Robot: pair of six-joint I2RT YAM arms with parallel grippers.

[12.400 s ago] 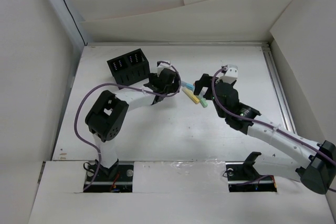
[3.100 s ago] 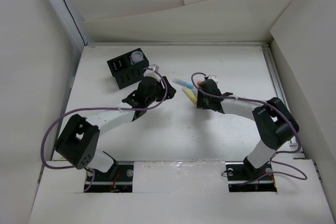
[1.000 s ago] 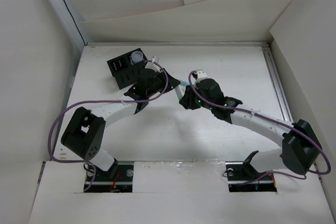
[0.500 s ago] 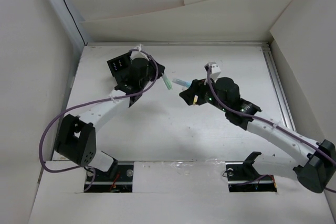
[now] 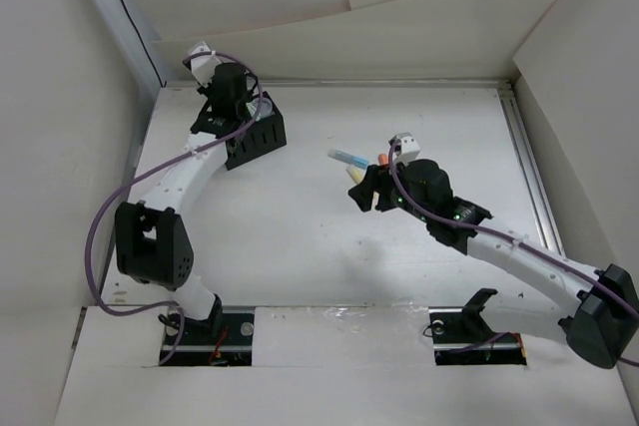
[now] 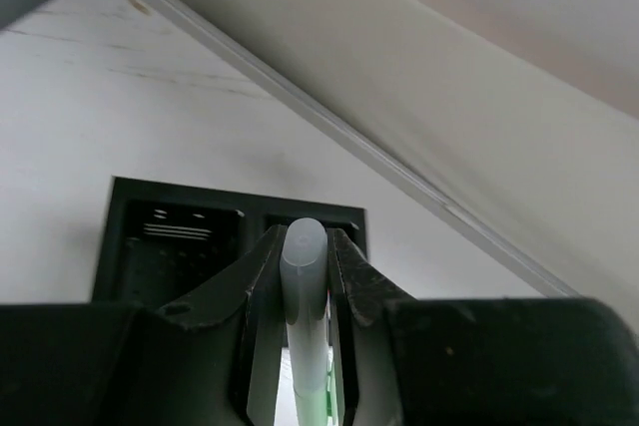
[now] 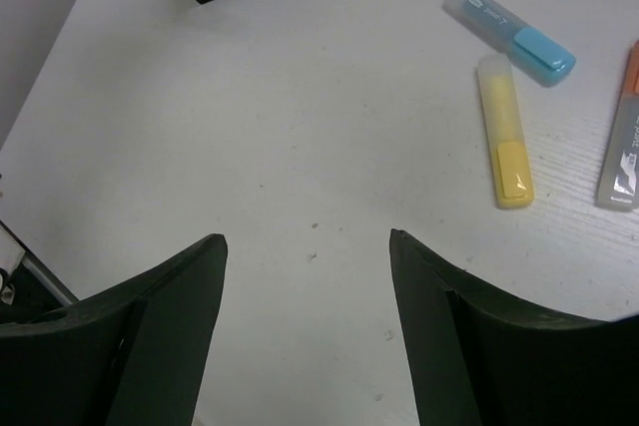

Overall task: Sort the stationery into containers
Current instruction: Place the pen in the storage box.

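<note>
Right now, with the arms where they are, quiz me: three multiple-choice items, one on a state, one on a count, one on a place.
1. The right gripper is:
A. open and empty
B. shut on a highlighter
C. shut and empty

2. Highlighters lying on the table in the right wrist view:
A. one
B. three
C. five

3. The left gripper, holding the green highlighter, is:
A. touching the right gripper
B. at the black organizer
C. above the loose highlighters

Answers:
1. A: its fingers stand wide apart with only bare table between them.
2. B: a blue highlighter, a yellow highlighter and an orange highlighter lie there.
3. B: the organizer's compartments show just beyond its fingertips in the left wrist view.
</note>
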